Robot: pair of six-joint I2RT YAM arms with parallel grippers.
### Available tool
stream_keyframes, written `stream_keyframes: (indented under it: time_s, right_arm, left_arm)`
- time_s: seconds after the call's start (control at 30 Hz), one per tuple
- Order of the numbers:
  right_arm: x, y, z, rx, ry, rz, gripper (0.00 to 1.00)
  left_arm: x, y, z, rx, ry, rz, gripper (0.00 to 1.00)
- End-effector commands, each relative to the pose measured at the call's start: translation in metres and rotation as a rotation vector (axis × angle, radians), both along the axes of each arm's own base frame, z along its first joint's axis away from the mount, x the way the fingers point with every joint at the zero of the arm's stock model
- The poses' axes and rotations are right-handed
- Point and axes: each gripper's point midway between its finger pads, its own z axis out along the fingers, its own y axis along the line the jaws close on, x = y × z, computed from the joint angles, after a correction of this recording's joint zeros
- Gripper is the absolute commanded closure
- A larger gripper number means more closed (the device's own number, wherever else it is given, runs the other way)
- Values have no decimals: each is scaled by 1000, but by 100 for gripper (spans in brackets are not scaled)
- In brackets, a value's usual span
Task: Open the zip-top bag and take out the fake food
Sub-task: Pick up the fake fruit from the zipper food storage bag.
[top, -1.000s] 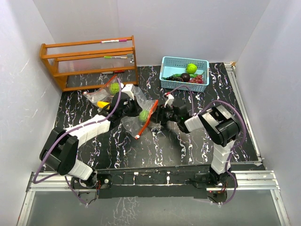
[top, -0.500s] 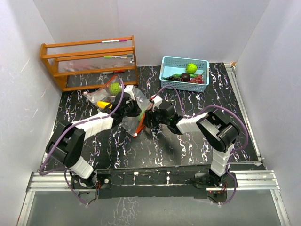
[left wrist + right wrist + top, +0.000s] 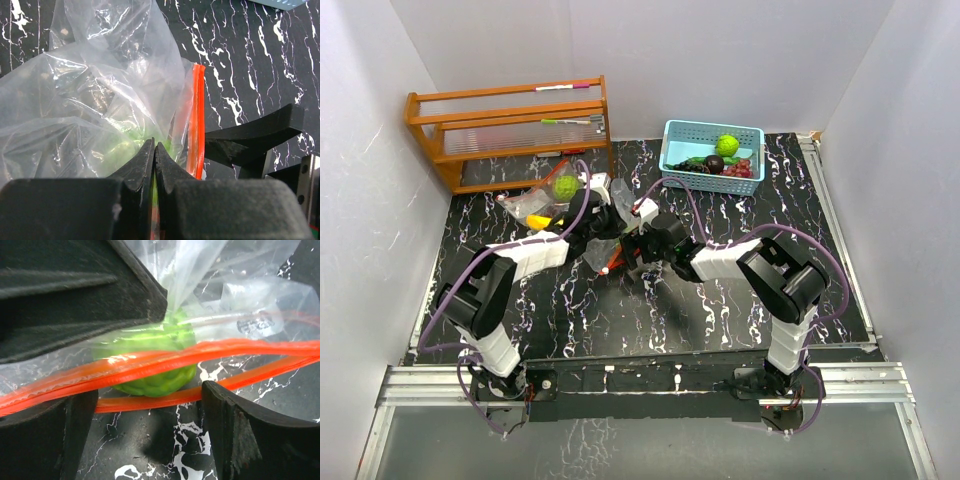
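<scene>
A clear zip-top bag (image 3: 90, 115) with an orange zip strip (image 3: 198, 120) lies on the black marbled table between my two grippers. My left gripper (image 3: 155, 147) is shut on a fold of the bag's plastic; it is in the top view (image 3: 603, 226) too. My right gripper (image 3: 145, 440) is open at the bag's mouth (image 3: 636, 243), one finger (image 3: 245, 435) on each side. The two zip strips (image 3: 165, 356) stand apart. A bumpy lime-green ball (image 3: 155, 372) sits just inside them.
A second clear bag (image 3: 525, 203) holding a green ball (image 3: 564, 186) and a yellow banana (image 3: 542, 220) lies at the left. A light-blue basket (image 3: 672, 175) at the back holds a green ball (image 3: 726, 145), grapes (image 3: 741, 169) and a dark round piece (image 3: 714, 164). A wooden rack (image 3: 510, 130) stands at the back left.
My right gripper has moved left up to the bag's mouth. My left gripper has shifted a little toward the back with the plastic, and the bag has bunched up between the two grippers.
</scene>
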Motion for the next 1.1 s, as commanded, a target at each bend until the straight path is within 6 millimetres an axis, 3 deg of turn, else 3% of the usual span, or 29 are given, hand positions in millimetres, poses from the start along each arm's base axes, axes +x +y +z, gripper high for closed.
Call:
stream_keyframes:
  time_s: [0.0, 0.3, 0.57, 0.73, 0.93, 1.07]
  right_arm:
    - [27, 14, 39, 28, -143, -15, 10]
    - [50, 28, 43, 32, -187, -25, 4]
    - [53, 45, 34, 56, -163, 25, 6]
    - [52, 37, 36, 41, -165, -6, 19]
    - [49, 24, 58, 38, -190, -44, 39]
    - [47, 18, 77, 46, -203, -63, 44]
  left_arm:
    - [-37, 12, -56, 102, 200, -37, 100]
    - [-39, 9, -66, 101, 232, -53, 100]
    - [-40, 10, -66, 105, 238, -54, 100]
    - [-39, 12, -66, 111, 234, -46, 100]
    - [-38, 12, -68, 106, 241, -45, 100]
    - [-38, 13, -69, 104, 246, -37, 100]
